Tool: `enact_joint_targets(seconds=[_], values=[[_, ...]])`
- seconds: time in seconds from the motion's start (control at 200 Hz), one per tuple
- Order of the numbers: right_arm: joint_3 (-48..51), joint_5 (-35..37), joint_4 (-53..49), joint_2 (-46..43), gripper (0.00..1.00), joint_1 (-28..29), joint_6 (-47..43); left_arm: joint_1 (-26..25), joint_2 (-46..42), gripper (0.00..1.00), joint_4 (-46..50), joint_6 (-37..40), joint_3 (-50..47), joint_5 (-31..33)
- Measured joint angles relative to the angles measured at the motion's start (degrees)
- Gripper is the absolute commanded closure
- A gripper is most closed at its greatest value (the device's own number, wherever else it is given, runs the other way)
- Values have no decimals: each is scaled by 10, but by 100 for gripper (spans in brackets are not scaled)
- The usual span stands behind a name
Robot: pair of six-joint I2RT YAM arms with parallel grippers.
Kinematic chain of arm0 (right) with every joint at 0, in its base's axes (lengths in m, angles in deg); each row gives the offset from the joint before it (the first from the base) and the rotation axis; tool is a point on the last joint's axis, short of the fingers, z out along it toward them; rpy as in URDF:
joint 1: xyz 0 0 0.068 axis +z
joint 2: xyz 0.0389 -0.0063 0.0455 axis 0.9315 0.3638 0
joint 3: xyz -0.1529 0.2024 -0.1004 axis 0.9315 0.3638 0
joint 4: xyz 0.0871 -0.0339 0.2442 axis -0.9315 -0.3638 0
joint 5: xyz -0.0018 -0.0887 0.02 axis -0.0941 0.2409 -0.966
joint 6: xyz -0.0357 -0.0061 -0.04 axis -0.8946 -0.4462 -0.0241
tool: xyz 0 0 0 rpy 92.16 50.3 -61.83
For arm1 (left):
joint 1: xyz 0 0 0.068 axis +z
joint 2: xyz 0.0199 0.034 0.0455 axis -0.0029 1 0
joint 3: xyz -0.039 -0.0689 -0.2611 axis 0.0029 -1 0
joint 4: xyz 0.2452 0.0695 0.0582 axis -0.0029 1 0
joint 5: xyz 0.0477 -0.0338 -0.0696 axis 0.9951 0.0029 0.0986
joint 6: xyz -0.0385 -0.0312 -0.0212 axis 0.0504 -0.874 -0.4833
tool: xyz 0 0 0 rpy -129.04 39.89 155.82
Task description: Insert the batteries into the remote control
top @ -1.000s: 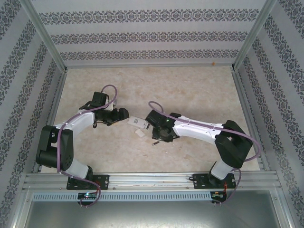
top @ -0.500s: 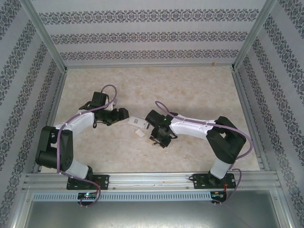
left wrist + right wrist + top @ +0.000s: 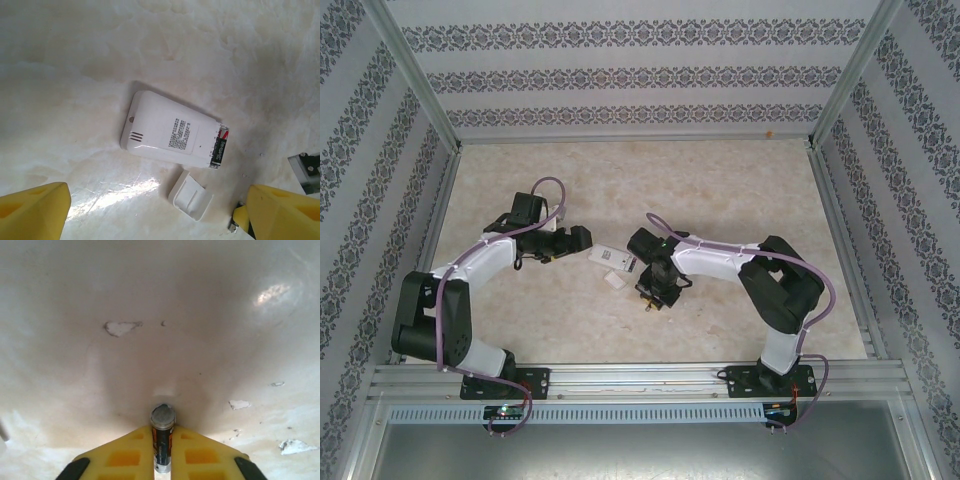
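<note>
The white remote control (image 3: 167,131) lies back up on the table, its end compartment uncovered, with one dark battery (image 3: 220,145) seated in it. The loose white battery cover (image 3: 190,195) lies just beside it. My left gripper (image 3: 160,220) hovers open over them, its yellow fingers (image 3: 32,212) wide apart and holding nothing. In the top view the remote control (image 3: 613,260) lies between the left gripper (image 3: 582,240) and the right gripper (image 3: 655,295). My right gripper (image 3: 162,452) is shut on a second battery (image 3: 162,437), held lengthwise just above the table.
The table (image 3: 720,190) is pale marble-patterned, with small chipped spots (image 3: 121,328) near the right gripper. Patterned walls and metal frame rails (image 3: 620,375) enclose the work area. Part of the right gripper (image 3: 306,172) shows at the edge of the left wrist view.
The right gripper has turned and moved down onto the loose battery and closed on it. The left gripper's fingers have opened wider; that arm has barely moved.
</note>
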Motion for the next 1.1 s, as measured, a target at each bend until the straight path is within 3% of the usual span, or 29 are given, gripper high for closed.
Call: enact_joint_targets(seconds=[0.215, 0.52, 1.099], values=[[-86, 17, -7, 28, 97, 0, -92, 0, -8, 3, 3, 5, 0, 8], [-194, 37, -18, 75, 94, -5, -198, 0, -12, 1, 6, 7, 0, 10], [-228, 50, -24, 126, 92, -35, -247, 0, -16, 0, 7, 9, 0, 10]])
